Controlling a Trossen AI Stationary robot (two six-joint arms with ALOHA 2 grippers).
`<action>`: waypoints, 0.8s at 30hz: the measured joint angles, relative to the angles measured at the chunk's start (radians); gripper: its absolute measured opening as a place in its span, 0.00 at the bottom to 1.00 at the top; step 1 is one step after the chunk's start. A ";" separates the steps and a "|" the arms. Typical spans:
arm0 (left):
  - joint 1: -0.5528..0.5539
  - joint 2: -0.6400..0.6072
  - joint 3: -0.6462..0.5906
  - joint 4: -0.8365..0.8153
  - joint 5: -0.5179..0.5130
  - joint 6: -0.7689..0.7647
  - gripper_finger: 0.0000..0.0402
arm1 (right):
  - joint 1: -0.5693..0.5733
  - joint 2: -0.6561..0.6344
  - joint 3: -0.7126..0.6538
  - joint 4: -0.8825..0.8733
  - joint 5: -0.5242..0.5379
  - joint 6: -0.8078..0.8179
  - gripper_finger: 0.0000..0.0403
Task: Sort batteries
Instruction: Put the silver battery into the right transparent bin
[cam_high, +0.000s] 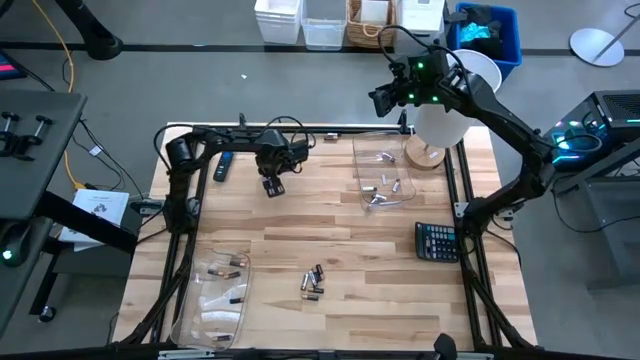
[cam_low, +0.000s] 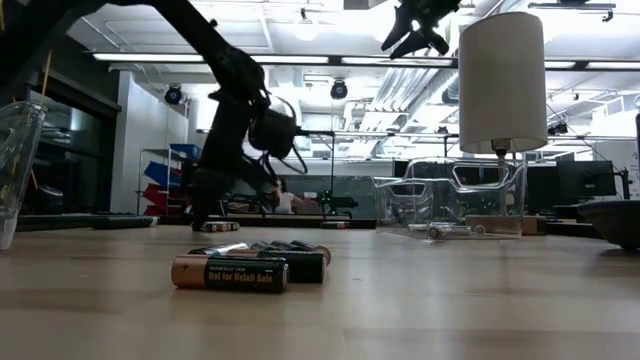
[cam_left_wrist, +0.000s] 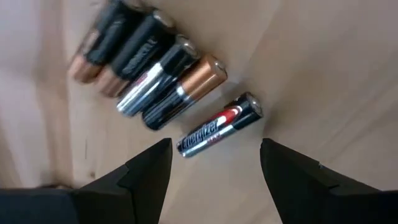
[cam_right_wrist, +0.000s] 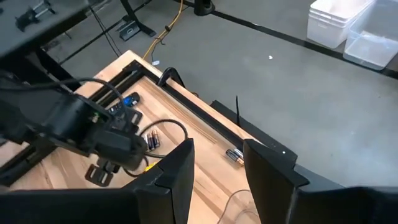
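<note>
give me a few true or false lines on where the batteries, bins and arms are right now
1. The left gripper is open above a row of batteries. True.
2. The right gripper grips a battery. False: nothing shows between its fingers, raised near the table's far edge.
3. The calculator sits near the table's right edge. True.
4. Both clear bins are empty. False: the left bin and right bin each hold batteries.
5. A loose cluster of batteries lies on the wood between the bins. True.
</note>
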 joint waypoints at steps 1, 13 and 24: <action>0.000 0.008 0.000 0.007 0.000 0.024 0.58 | 0.000 0.000 0.000 0.001 0.000 0.011 0.33; -0.006 0.020 0.001 0.033 0.105 0.179 0.25 | 0.023 0.000 0.000 0.023 0.001 0.071 0.33; -0.088 -0.105 -0.001 0.082 0.427 0.033 0.07 | 0.047 -0.029 0.000 0.023 -0.032 0.071 0.33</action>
